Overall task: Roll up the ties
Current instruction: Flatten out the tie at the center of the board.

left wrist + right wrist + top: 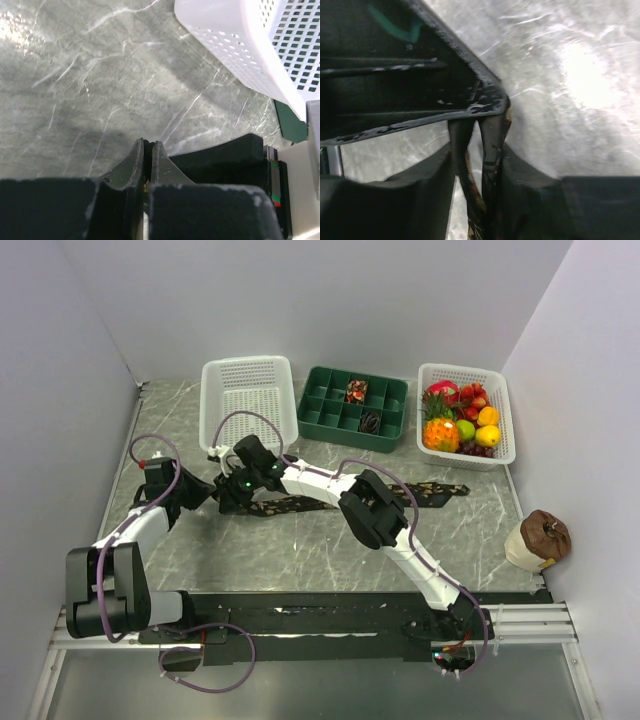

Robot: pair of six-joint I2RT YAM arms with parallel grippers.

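A black-brown tie with tan speckles lies flat across the middle of the table, under my right arm. Its left end rises to where both grippers meet. My left gripper is shut, with a thin dark sliver of the tie pinched between its fingers. My right gripper faces it tip to tip. In the right wrist view two taut strands of the tie run from the left gripper's tip down between the nearly closed right gripper. A reddish coil and a dark coil sit in the green tray.
A white mesh basket stands just behind the grippers and also shows in the left wrist view. A white basket of toy fruit is at the back right. A brown-and-white object sits by the right wall.
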